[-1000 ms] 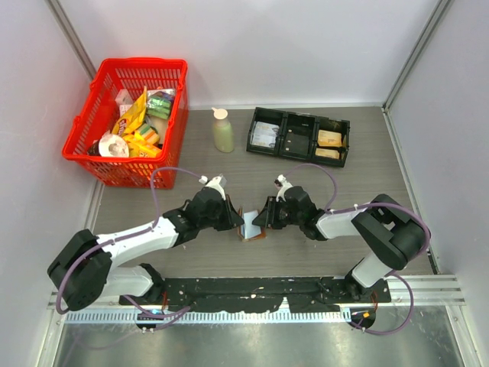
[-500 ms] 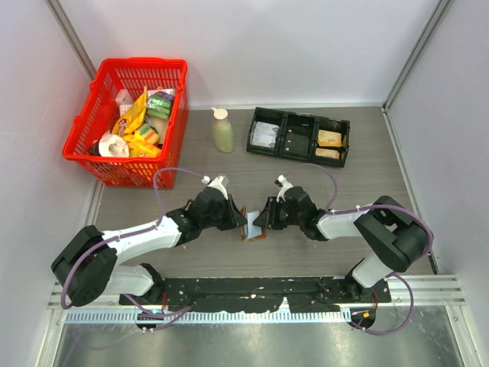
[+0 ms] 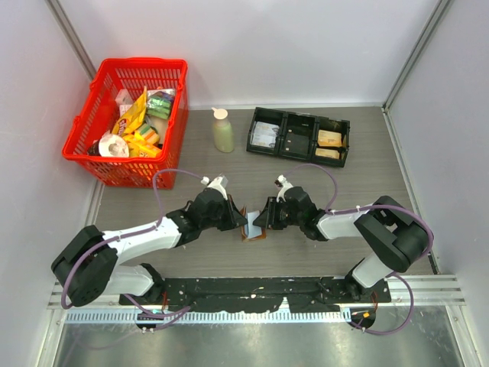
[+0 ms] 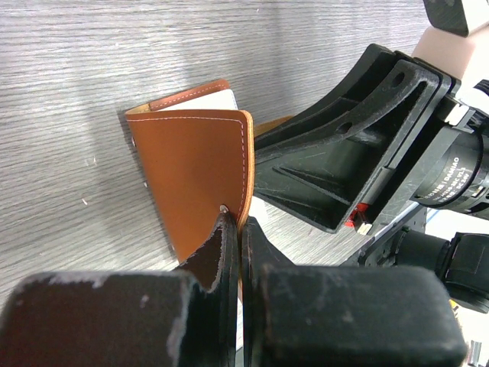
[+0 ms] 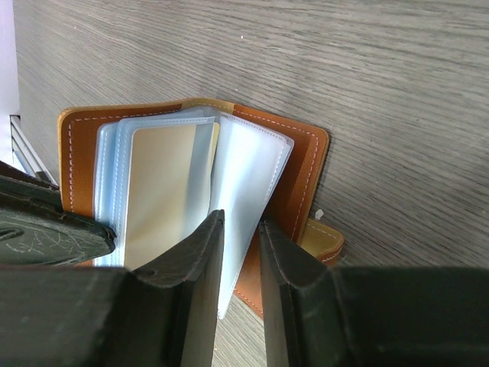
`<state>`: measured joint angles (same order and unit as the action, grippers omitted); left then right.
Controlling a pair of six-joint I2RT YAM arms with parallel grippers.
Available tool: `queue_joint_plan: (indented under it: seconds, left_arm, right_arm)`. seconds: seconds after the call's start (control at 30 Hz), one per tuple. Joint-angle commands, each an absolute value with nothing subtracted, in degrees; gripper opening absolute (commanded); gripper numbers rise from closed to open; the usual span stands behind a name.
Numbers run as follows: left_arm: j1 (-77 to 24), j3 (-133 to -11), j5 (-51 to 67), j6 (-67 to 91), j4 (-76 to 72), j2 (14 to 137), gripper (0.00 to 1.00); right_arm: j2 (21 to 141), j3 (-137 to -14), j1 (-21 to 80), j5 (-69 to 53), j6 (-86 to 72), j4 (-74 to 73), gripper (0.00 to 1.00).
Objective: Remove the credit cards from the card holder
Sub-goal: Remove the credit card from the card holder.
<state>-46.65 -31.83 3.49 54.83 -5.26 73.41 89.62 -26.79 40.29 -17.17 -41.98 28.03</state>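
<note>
Nothing has visibly moved in half a second. Top view: holder (image 3: 253,227) lies open on the table (image 3: 359,183), between left gripper (image 3: 238,218) and right gripper (image 3: 260,219). Left wrist: jaws closed on its brown cover. Right wrist: jaws straddle a pale sleeve of it, a tan card (image 5: 160,191) in the next sleeve

Both arms extend forward and inward, held low, wrists facing each other. Left gripper (image 3: 238,218): fingers (image 4: 220,256) pressed together on the cover of the card holder (image 4: 195,180). Right gripper (image 3: 260,218): fingers (image 5: 191,264) narrowly apart, straddling one of its inner sleeves; contact not discernible.
</note>
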Motion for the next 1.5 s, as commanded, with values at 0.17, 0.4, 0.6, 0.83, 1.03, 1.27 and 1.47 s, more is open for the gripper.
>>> queue_joint_plan:
  seconds: [0.17, 0.4, 0.6, 0.83, 1.03, 1.27, 1.47]
  left_arm:
    - [-47.4, -30.9, 5.4, 55.9, -9.8, 72.4, 0.03]
    - [-47.4, -30.5, 5.3, 55.8, -9.8, 72.0, 0.03]
    - [-47.4, -30.3, 5.4, 55.9, -9.8, 71.6, 0.03]
    - [-47.4, -27.4, 1.9, 56.8, -7.6, 68.4, 0.00]
    - [-47.3, -24.4, -2.4, 57.4, -4.4, 65.0, 0.05]
    - [-47.3, -22.2, -5.9, 57.3, -0.6, 62.4, 0.27]
    - [-47.4, -24.7, -11.8, 54.5, 9.4, 57.0, 0.62]
  right_arm:
    - [88.7, -26.1, 41.0, -16.5, -40.9, 25.6, 0.30]
    - [88.5, -26.1, 40.9, -16.7, -40.9, 25.5, 0.30]
    - [87.8, -26.1, 40.9, -16.7, -40.9, 25.5, 0.30]
    - [83.0, -27.6, 40.9, -12.4, -37.1, 17.4, 0.31]
    - [77.9, -30.8, 40.9, -6.1, -32.4, 7.0, 0.38]
    - [73.4, -33.4, 40.9, -1.8, -29.6, 0.4, 0.39]
    - [71.7, -33.9, 41.0, -4.7, -29.9, 0.6, 0.40]
